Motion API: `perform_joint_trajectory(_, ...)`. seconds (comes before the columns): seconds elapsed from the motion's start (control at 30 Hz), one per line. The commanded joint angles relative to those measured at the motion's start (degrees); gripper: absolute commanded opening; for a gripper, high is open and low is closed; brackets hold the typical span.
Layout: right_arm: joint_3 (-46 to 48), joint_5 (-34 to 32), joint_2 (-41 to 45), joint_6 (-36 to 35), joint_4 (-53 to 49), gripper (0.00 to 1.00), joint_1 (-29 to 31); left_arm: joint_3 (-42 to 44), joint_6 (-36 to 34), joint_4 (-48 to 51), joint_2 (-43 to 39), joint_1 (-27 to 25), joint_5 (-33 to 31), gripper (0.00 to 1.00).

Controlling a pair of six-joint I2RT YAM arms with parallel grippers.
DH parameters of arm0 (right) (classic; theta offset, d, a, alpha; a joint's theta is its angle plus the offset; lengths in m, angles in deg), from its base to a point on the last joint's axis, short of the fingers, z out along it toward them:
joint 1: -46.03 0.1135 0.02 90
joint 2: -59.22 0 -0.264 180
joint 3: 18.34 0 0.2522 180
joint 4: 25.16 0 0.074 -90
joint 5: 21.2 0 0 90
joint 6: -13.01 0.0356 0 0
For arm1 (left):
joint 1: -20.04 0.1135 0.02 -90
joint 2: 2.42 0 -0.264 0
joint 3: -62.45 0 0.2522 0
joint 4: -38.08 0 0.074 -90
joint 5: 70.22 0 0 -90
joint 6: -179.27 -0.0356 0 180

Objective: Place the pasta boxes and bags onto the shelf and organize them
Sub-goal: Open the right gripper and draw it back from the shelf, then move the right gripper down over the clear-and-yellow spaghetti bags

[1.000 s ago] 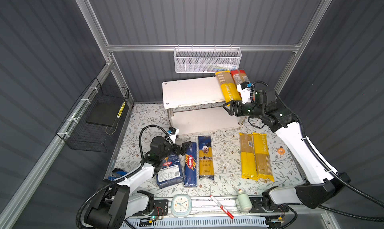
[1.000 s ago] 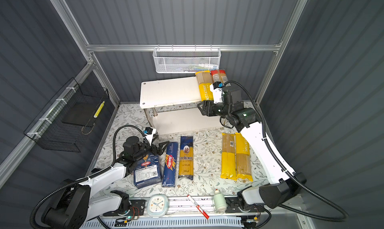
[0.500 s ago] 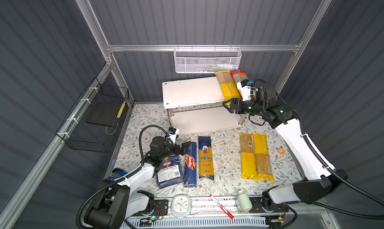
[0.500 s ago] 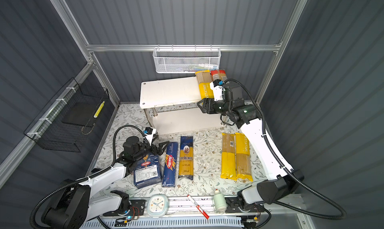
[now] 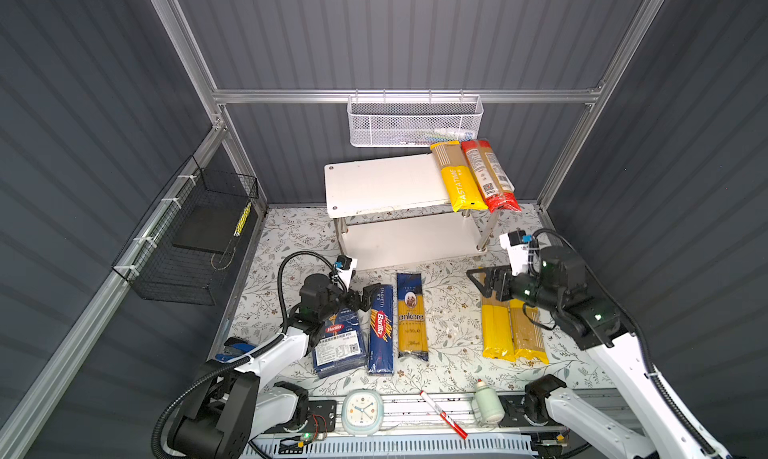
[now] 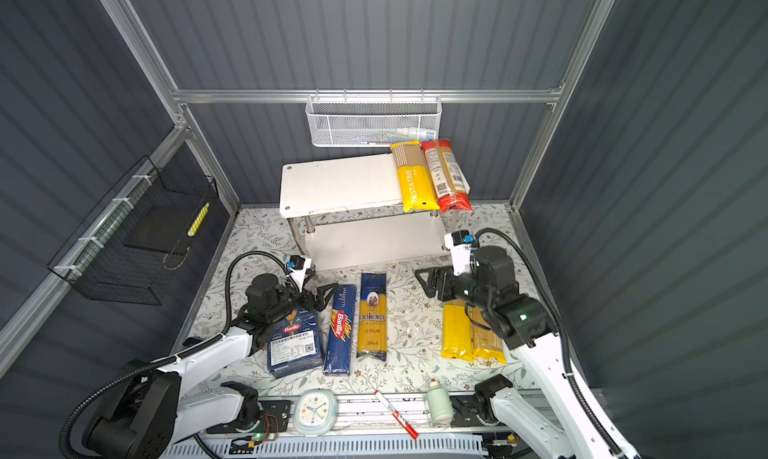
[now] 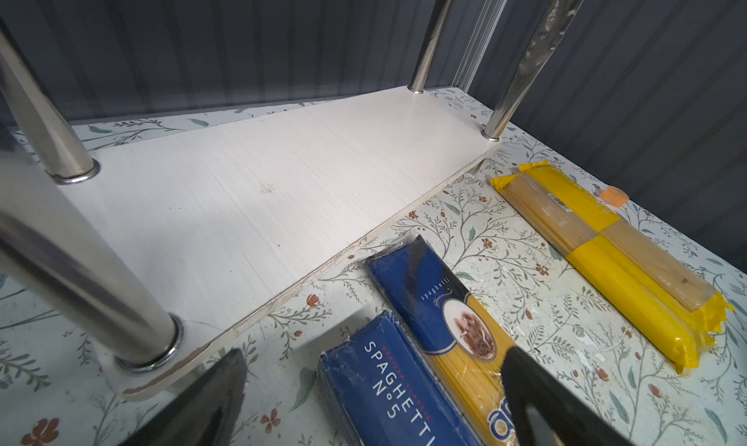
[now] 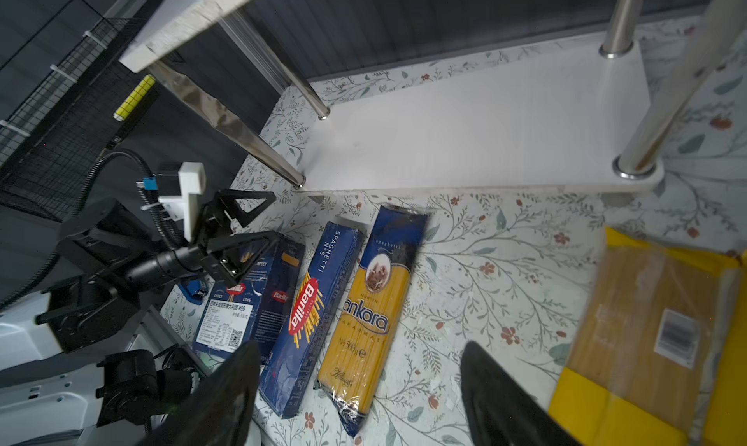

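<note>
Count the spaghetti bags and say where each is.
5. The Pastatime bag and red bag lie on the shelf's top board; the ankara bag lies mid-table; two yellow bags lie to its right, partly under the right arm.

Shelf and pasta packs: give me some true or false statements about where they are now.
1. A Pastatime bag and the red-and-clear bag lie on the shelf's top board. True.
2. The lower board is stacked with pasta. False: it is bare.
3. The ankara bag lies on the table beside the narrow Barilla box. True.
4. The right gripper is clamped shut. False: its jaws stand open, holding nothing.
</note>
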Motion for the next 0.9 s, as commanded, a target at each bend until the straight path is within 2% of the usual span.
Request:
perform_joint_trajectory(0.0,7.8,-7.0,0.8,4.9,5.6,0.79,-0.2,1.1,0.1,-1.2,-0.1,-0.1,-1.9,0.99)
perform_joint_trajectory(0.1,11.2,-11.4,-1.1,7.6,5.6,0.81,-0.3,1.0,0.5,-1.6,1.2,-0.1,-1.9,0.99)
perform_joint_trajectory(0.27,9.6,-20.4,-4.3,8.6,3.0,0.85,-0.3,-0.1,0.0,-0.1,2.2,-0.1,-0.8,0.99)
perform_joint_trajectory(0.33,9.2,-25.5,-6.1,9.2,4.6,0.90,-0.5,-0.4,-0.1,0.6,2.1,-0.1,-0.5,0.99)
perform_joint_trajectory(0.43,9.2,-31.7,-10.2,13.0,8.0,0.91,-1.2,-0.8,0.0,1.8,1.5,-0.1,-0.5,0.99)
perform_joint_trajectory(0.57,12.4,-29.0,-14.6,20.5,15.6,0.92,-0.9,-0.6,1.0,1.3,0.8,-0.1,1.8,0.99)
perform_joint_trajectory(0.63,15.6,-28.6,-14.4,20.6,19.5,0.94,0.1,0.1,0.8,0.7,0.3,-0.1,1.6,0.99)
perform_joint_trajectory(0.7,16.3,-31.2,-13.9,19.9,18.1,0.99,0.2,0.5,0.7,0.4,0.3,-0.1,0.9,0.99)
perform_joint_trajectory(0.87,15.5,-35.4,-14.5,16.3,16.7,0.99,-0.4,-0.8,0.6,1.1,1.5,-0.1,2.6,0.99)
